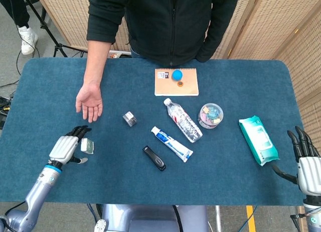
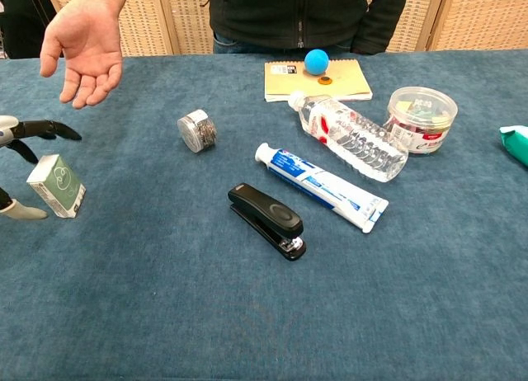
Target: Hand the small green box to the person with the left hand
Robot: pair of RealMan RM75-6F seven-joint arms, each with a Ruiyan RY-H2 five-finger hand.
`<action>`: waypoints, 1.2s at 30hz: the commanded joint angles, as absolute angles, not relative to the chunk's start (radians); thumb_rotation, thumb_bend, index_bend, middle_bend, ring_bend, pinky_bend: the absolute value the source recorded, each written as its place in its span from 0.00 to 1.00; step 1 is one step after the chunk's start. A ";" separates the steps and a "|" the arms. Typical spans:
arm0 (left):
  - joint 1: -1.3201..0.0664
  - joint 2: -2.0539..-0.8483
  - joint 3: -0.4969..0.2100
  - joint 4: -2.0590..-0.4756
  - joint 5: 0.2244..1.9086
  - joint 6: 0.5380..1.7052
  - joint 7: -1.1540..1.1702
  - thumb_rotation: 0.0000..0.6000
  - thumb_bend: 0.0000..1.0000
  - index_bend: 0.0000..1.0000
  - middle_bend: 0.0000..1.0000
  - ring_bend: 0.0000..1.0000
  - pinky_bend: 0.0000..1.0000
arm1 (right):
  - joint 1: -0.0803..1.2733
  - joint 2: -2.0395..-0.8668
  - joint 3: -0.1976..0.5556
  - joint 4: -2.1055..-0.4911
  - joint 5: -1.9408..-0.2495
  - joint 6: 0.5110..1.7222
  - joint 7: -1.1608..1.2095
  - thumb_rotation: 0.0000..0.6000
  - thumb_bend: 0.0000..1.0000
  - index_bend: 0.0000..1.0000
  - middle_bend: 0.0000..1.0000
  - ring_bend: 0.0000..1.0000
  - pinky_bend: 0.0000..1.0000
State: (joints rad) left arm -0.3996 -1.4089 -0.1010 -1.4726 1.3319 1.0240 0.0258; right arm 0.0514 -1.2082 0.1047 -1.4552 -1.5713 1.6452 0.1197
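The small green box [image 1: 88, 146] [image 2: 57, 185] stands on the blue table at the left. My left hand [image 1: 66, 147] [image 2: 18, 171] is just to its left, open, with dark fingers [image 2: 45, 130] reaching over the box and the thumb below it, not touching it as far as I can see. The person's open palm [image 1: 90, 101] [image 2: 83, 47] hovers beyond the box, palm up. My right hand [image 1: 306, 164] is at the table's right edge, open with fingers upright, holding nothing.
A small jar [image 1: 130, 118], toothpaste tube [image 1: 171, 143], black stapler [image 1: 154, 158], water bottle [image 1: 183, 120], round tub of clips [image 1: 211, 115], notebook [image 1: 176, 83] with a blue ball [image 1: 177, 75], and a wipes pack [image 1: 258, 139] lie across the table.
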 commanded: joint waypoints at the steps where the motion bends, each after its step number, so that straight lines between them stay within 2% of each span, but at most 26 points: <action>1: -0.402 -1.444 -0.110 -1.446 1.331 1.054 0.029 1.00 0.16 0.35 0.37 0.29 0.43 | 0.053 -1.209 0.106 -1.452 -1.567 1.640 0.124 1.00 0.00 0.01 0.00 0.00 0.25; 4: -0.394 -1.471 -0.110 -1.421 1.340 1.095 0.031 1.00 0.23 0.51 0.53 0.43 0.51 | 0.052 -1.208 0.108 -1.451 -1.563 1.640 0.129 1.00 0.00 0.01 0.00 0.00 0.25; 6: -0.387 -1.473 -0.106 -1.419 1.339 1.109 0.040 1.00 0.25 0.55 0.58 0.46 0.53 | 0.052 -1.207 0.110 -1.451 -1.560 1.639 0.133 1.00 0.00 0.01 0.00 0.00 0.25; 14: -0.365 -1.424 -0.096 -1.470 1.382 1.175 0.009 1.00 0.26 0.56 0.59 0.48 0.53 | 0.052 -1.204 0.108 -1.456 -1.556 1.634 0.137 1.00 0.00 0.01 0.00 0.00 0.25; 19: -0.347 -1.369 -0.100 -1.523 1.509 1.313 -0.046 1.00 0.26 0.56 0.59 0.48 0.53 | 0.051 -1.202 0.108 -1.460 -1.554 1.632 0.138 1.00 0.00 0.01 0.00 0.00 0.25; 21: -0.350 -1.369 -0.139 -1.494 1.577 1.419 -0.060 1.00 0.25 0.56 0.59 0.48 0.53 | 0.050 -1.201 0.108 -1.461 -1.555 1.633 0.139 1.00 0.00 0.01 0.00 0.00 0.25; 22: -0.354 -1.372 -0.150 -1.481 1.583 1.434 -0.069 1.00 0.25 0.56 0.59 0.48 0.53 | 0.050 -1.201 0.108 -1.462 -1.555 1.633 0.139 1.00 0.00 0.01 0.00 0.00 0.25; 29: -0.444 -1.378 -0.248 -1.399 1.559 1.409 -0.145 1.00 0.24 0.56 0.59 0.48 0.53 | 0.051 -1.199 0.108 -1.463 -1.551 1.628 0.138 1.00 0.00 0.01 0.00 0.00 0.25; 36: -0.510 -1.424 -0.274 -1.321 1.507 1.341 -0.158 1.00 0.23 0.56 0.59 0.48 0.53 | 0.054 -1.199 0.112 -1.459 -1.539 1.616 0.140 1.00 0.00 0.01 0.00 0.00 0.25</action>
State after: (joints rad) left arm -0.4946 -1.4099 -0.2671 -1.3365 1.5201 1.3576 -0.1556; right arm 0.0533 -1.1991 0.1120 -1.4598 -1.5399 1.6166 0.1400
